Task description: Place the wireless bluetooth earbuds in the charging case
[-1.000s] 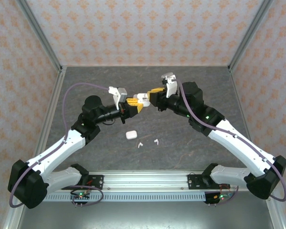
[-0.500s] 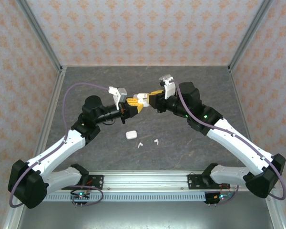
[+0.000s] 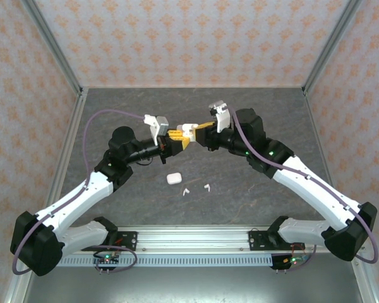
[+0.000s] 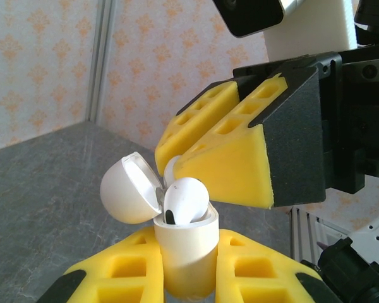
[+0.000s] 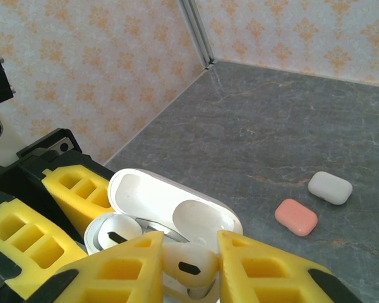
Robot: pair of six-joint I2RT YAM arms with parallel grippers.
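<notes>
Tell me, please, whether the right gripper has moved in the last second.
Yes: the right gripper has edged down, judged against the closed white case on the table.

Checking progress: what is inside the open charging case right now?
One white earbud sits in the charging case; the right tool pinches a second earbud beside it. Both stems are hidden.

Pale orange-patterned walls (image 3: pixel 189 38) enclose the grey marbled table (image 3: pixel 240 196) on three sides, with metal posts (image 3: pixel 52 43) at its far corners and a rail (image 3: pixel 196 237) along its near edge.
</notes>
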